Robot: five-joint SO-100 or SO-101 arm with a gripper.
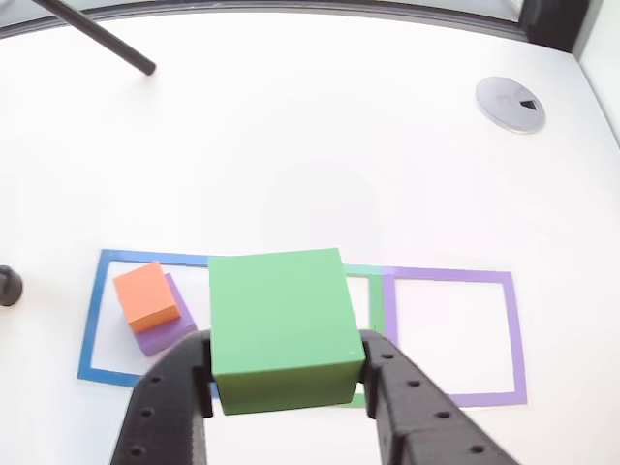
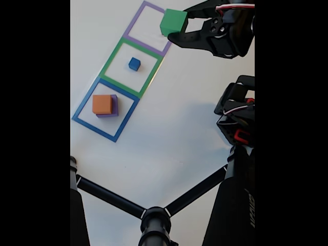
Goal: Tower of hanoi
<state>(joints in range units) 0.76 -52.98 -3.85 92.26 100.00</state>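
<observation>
Pincer point(image 2: 177, 28) is closed on the green block point(image 2: 172, 22), one finger on each side face, block held level and clear of the worktop point(image 2: 169, 133). In the other view the green block point(image 1: 283, 325) fills the centre of the frame between the two black fingers point(image 1: 174, 397).

Position, fixed view: the held block hangs over the right side of the purple square outline point(image 2: 148, 26), the one nearest the worktop's top edge. So the drop point lies straight below — a judgement: the coming move is a lowering with at most a small shift to the left in that view to centre it. The block is square, so no long axis to align; its edges sit roughly parallel to the outline.

Other pieces:
- blue cube point(image 2: 134, 63) sits alone inside the green square outline point(image 2: 132, 66), the middle one.
- orange block point(image 2: 102, 104) rests on the purple block point(image 2: 114, 107) inside the blue square outline point(image 2: 105, 109), farthest from the pincer; orange is offset, so a purple strip shows at one side.

Obstructions: the purple outline looks bare inside, nothing under the held block. A black tripod point(image 2: 154, 215) stands at the worktop's lower edge, well apart from the work. Blue cube is the nearest piece — near, not in the path.
</observation>
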